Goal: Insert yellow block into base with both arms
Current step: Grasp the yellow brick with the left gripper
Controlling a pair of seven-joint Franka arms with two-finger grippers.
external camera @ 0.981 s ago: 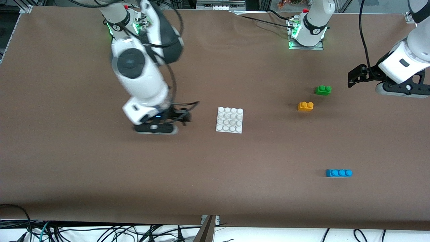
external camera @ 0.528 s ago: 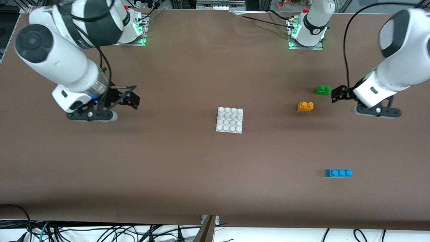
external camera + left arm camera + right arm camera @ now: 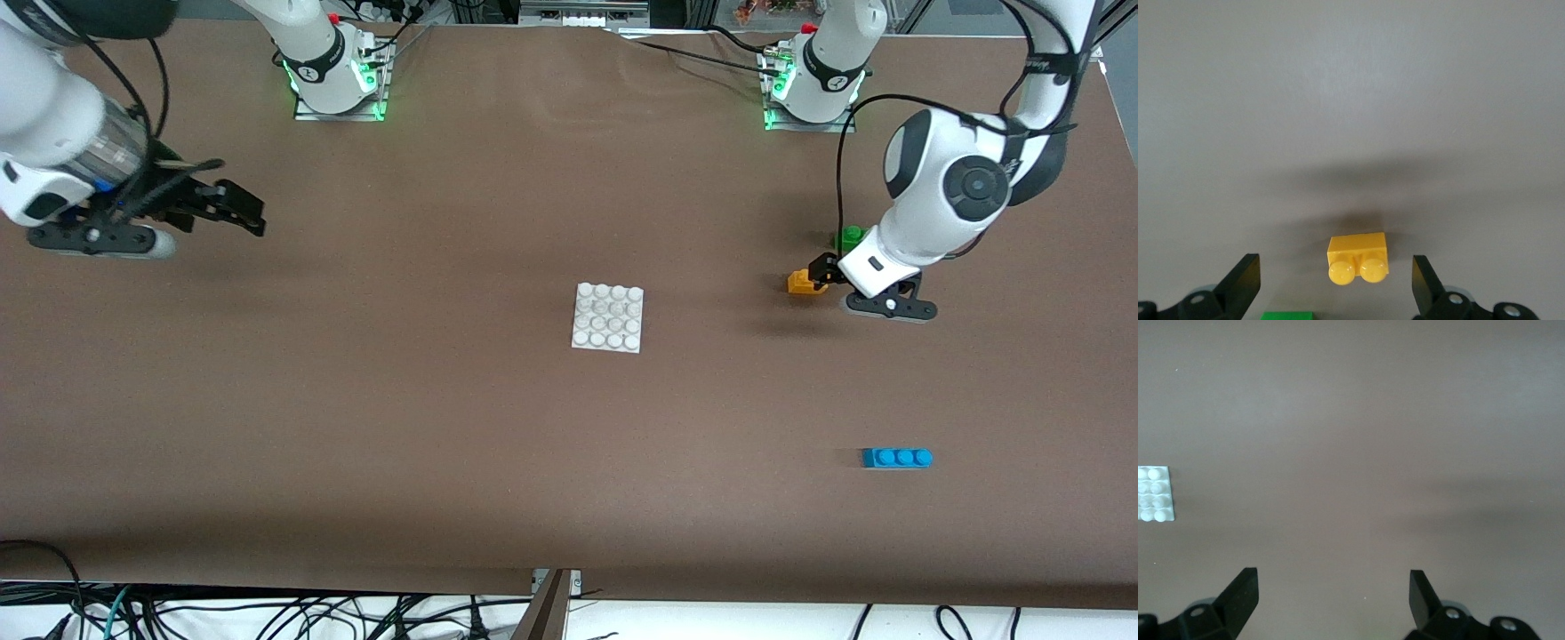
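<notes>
Brown matte table cover (image 3: 444,427) spans the view, black cables (image 3: 267,613) tangled along its near edge on a white floor, aluminium framing (image 3: 578,13) at the top.

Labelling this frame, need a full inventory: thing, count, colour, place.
yellow block: one, orange-yellow, on the table toward the left arm's end, below the left gripper's open fingers, not gripped
green brick: one, green, beside the yellow block, farther from the front camera, partly hidden by the left arm
blue brick: one, blue, three studs, nearest the front camera, toward the left arm's end
base: one, white, studded plate, mid-table
table: one, brown
left gripper: one, black, open, above the yellow block
right gripper: one, black, open, over bare table at the right arm's end, waiting
</notes>
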